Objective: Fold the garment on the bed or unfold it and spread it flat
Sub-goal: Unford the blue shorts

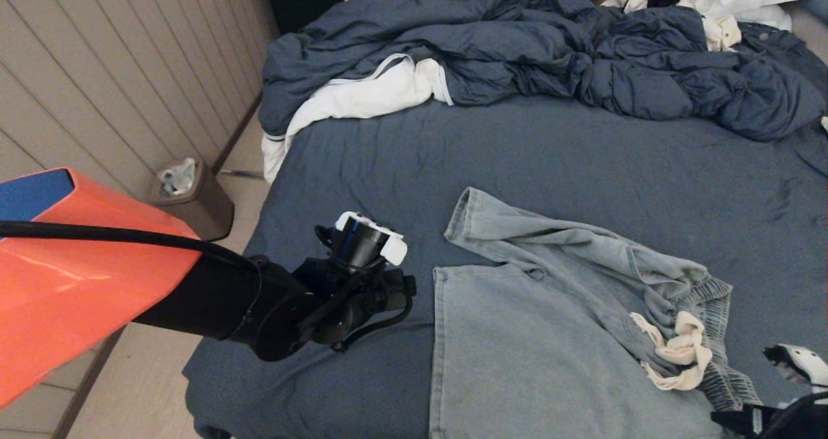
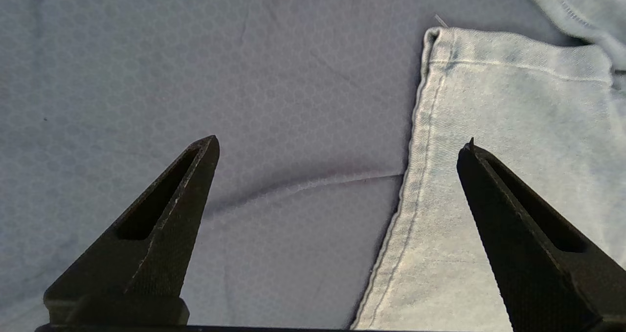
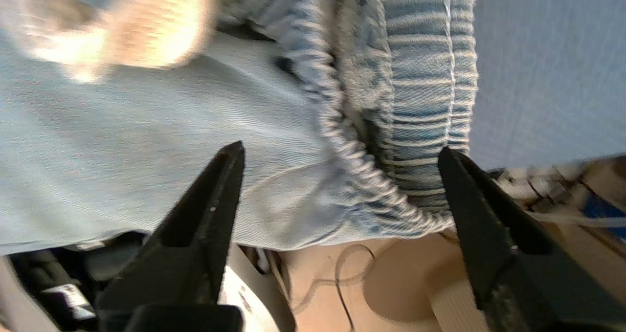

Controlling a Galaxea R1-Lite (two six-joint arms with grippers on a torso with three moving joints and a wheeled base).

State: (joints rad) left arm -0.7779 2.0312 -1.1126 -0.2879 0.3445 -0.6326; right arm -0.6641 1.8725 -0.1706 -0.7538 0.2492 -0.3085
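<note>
Clearly the job is only partly done. The garment [image 1: 550, 335], light blue shorts, lies on the bed [image 1: 647, 161] near its front edge. One leg is spread flat toward the robot's left, but the other leg lies beyond it in a rumpled diagonal band, and the ribbed waistband [image 1: 715, 335] with its cream drawstring [image 1: 676, 352] is bunched at the right. The left end effector [image 2: 337, 146] hovers just above the hem of the flat leg, jaws wide apart and empty. The right end effector [image 3: 340, 151] sits by the waistband at the bed's edge, jaws parted with nothing between them. By my reading, the second leg and the waistband are left to straighten.
</note>
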